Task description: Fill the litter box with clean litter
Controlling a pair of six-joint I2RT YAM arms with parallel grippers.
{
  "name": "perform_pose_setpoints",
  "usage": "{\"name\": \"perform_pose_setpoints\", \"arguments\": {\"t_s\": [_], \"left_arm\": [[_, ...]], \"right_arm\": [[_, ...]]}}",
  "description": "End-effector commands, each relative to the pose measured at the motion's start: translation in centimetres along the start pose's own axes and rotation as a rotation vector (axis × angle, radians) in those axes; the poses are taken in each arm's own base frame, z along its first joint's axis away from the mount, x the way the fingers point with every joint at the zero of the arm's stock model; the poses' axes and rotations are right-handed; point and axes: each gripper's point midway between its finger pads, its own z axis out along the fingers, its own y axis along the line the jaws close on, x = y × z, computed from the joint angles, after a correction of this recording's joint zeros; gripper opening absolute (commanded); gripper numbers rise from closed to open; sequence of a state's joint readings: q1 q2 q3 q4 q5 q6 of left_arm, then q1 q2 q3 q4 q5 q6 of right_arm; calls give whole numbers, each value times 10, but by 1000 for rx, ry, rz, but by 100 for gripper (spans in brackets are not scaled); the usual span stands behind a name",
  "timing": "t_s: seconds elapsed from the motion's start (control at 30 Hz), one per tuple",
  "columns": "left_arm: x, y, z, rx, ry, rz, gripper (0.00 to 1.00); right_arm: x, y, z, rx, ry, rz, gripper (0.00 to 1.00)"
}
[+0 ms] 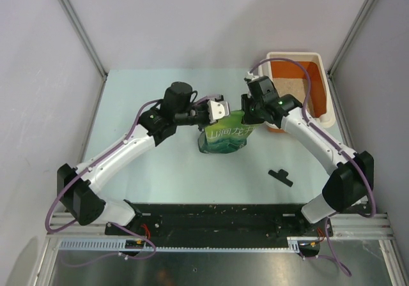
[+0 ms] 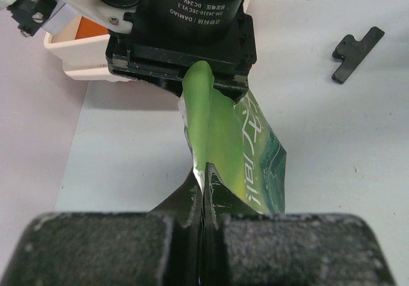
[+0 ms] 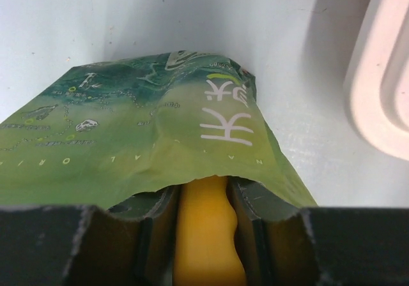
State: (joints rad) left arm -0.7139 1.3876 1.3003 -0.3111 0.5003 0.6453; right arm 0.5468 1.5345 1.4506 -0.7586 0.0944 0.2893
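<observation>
The litter box, orange with a wide white rim, stands at the back right. Pale clean litter covers part of its floor. A green pouch bag stands at mid table. My left gripper is shut on the bag's top edge, pinched flat between its jaws. My right gripper is shut on the handle of a yellow scoop, which runs under the bag's open lip. The scoop's bowl is hidden inside the bag. The right gripper sits at the bag's right top corner.
A small black clip lies on the table in front of the right arm, also seen in the left wrist view. The box's white rim is close to the right of the bag. Grey walls enclose the table.
</observation>
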Motion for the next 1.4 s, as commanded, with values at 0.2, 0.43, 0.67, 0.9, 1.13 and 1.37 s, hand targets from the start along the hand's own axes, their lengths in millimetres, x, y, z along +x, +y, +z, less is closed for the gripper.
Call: {"name": "perform_pose_setpoints", "arguments": {"t_s": [0.2, 0.43, 0.67, 0.9, 1.13, 1.37], "left_arm": [[-73, 27, -7, -72, -185, 125, 0], [-65, 19, 1, -78, -147, 157, 0], [-46, 27, 5, -115, -82, 167, 0], [-19, 34, 8, -144, 0, 201, 0], [-16, 41, 8, -147, 14, 222, 0], [-20, 47, 6, -159, 9, 237, 0]], "right_arm": [[19, 17, 22, -259, 61, 204, 0], [16, 24, 15, -531, 84, 342, 0], [-17, 7, -13, -819, 64, 446, 0], [-38, -3, -38, -971, 69, 526, 0], [-48, -18, -45, -992, 32, 539, 0], [-49, -50, -56, -977, -7, 560, 0]]}}
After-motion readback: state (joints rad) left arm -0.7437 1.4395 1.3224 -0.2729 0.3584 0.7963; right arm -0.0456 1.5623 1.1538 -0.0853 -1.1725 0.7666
